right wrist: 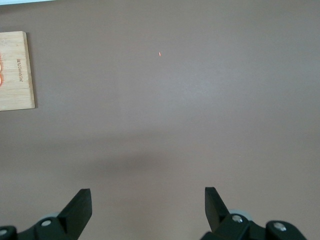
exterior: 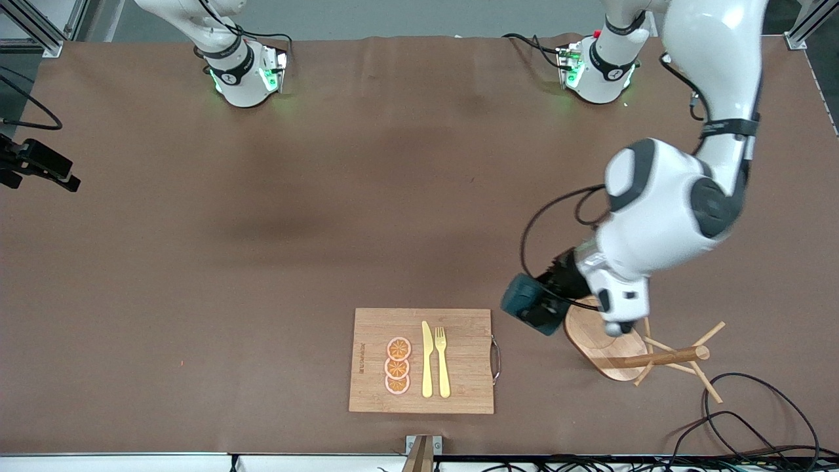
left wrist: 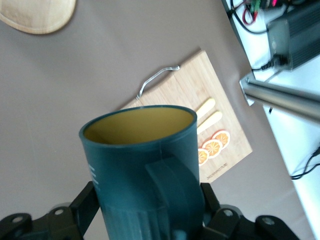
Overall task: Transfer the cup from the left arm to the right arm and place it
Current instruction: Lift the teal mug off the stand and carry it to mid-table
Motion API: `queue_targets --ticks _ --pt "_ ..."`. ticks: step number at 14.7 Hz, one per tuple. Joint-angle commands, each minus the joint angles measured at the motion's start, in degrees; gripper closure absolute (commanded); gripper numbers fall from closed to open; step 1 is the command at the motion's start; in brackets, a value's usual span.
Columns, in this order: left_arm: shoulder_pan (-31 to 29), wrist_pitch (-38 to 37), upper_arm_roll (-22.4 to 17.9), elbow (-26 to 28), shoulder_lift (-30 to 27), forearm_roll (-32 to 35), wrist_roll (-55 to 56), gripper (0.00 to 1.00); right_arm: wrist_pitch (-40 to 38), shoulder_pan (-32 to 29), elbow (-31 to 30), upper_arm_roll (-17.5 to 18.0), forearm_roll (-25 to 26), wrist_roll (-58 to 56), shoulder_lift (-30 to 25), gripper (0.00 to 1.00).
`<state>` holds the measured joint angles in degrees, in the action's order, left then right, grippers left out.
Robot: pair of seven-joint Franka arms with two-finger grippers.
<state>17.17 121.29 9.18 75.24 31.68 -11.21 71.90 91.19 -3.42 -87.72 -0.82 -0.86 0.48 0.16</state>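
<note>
The left gripper (exterior: 549, 298) grips the teal cup (exterior: 522, 296) above the surface (exterior: 262, 262). The right gripper (right wrist: 147, 207) hangs open over bare surface.

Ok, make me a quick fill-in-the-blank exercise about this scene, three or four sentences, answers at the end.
1. The left gripper has its jaws shut on the ____.
2. The yellow knife and fork lie on the ____ board.
3. Beside the knife on the cutting board lie ____ orange slices.
4. The right gripper has its jaws ____ over the bare brown table.

Missing words: cup; cutting; three; open
</note>
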Motion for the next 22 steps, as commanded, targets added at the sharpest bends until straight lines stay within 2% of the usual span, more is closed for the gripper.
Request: queue_targets --ticks 1,5,13,16,19,22 --pt "4.96 2.02 -0.57 0.52 0.91 8.02 3.24 0.23 -0.22 -1.32 -0.70 0.91 0.51 -0.83 -0.95 0.00" --pt "12.33 4.31 -0.66 0.52 2.33 16.46 7.54 0.23 -0.04 -1.59 -0.70 0.91 0.51 -0.83 -0.87 0.00" --pt "27.90 3.43 -1.36 0.87 7.86 42.11 24.75 0.23 -0.04 -1.76 -0.70 0.91 0.51 -1.62 -0.87 0.00" --pt "32.47 3.25 -1.18 1.05 11.46 55.47 34.50 0.23 -0.04 -2.20 -0.70 0.91 0.42 -1.80 -0.87 0.00" --pt "35.82 3.17 -1.36 1.05 14.54 63.21 43.22 0.22 0.04 -2.29 -0.61 0.91 0.51 -1.71 -0.87 0.00" --pt "39.77 -1.57 -1.36 1.66 17.44 70.52 50.06 0.22 -0.13 -2.72 -0.61 0.91 0.77 -1.71 -0.87 0.00"
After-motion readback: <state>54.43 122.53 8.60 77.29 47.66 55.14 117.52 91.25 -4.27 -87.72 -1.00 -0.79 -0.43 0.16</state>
